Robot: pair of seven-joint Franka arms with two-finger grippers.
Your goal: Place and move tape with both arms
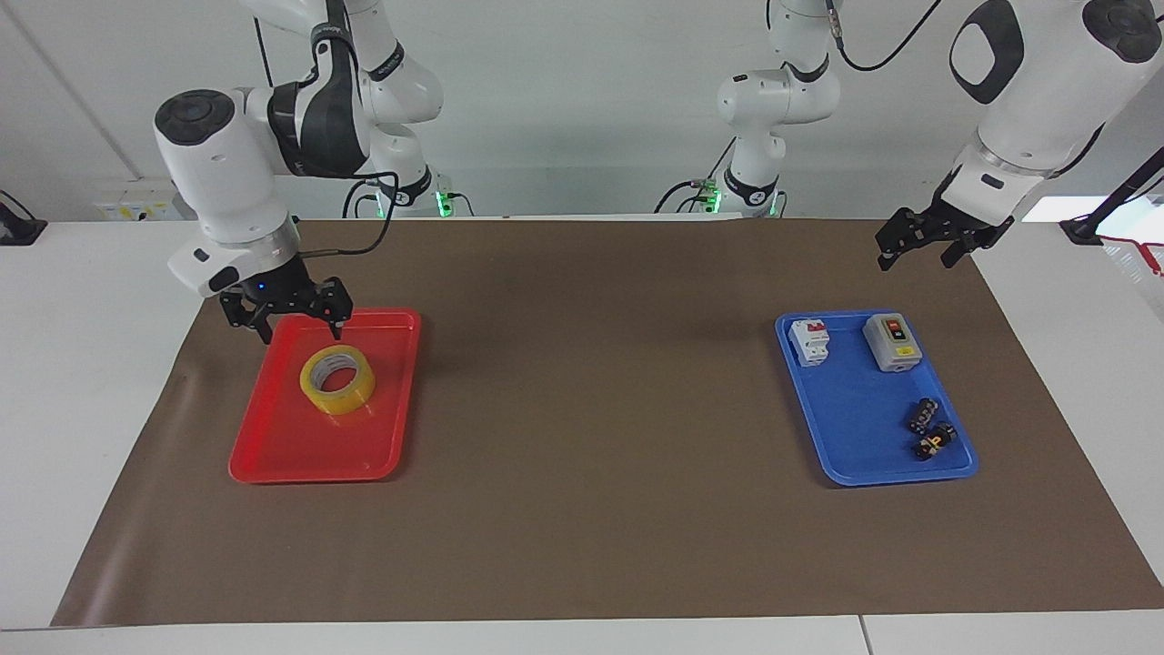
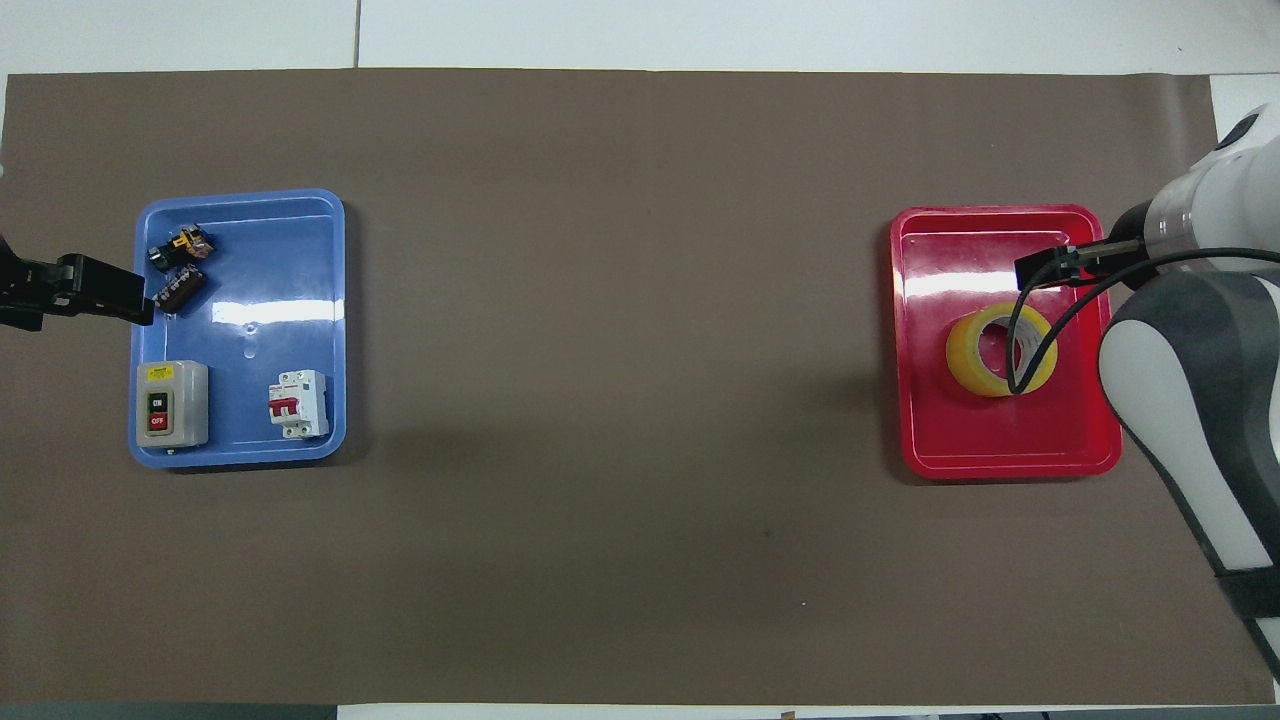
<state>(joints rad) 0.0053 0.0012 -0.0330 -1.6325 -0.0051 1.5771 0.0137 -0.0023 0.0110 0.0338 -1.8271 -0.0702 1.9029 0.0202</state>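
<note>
The yellow tape [image 1: 341, 400] lies flat in the red tray [image 1: 291, 455] at the right arm's end of the table. It also shows in the overhead view [image 2: 962, 352], in the red tray [image 2: 1000, 450]. My right gripper [image 1: 300, 323] is open and empty, raised over the tray's half away from the robots and clear of the tape. In the overhead view this gripper [image 2: 1040, 270] and its cable cover part of the roll. My left gripper [image 1: 917, 259] is open and empty and waits in the air high over the blue tray [image 1: 864, 428].
The blue tray [image 2: 250, 300] holds a grey on/off switch box [image 2: 172, 402], a white circuit breaker [image 2: 298, 403] and two small black parts [image 2: 180, 265]. The white bases of my two arms, with green lights [image 1: 755, 109], stand at the robots' edge of the brown mat [image 1: 591, 409].
</note>
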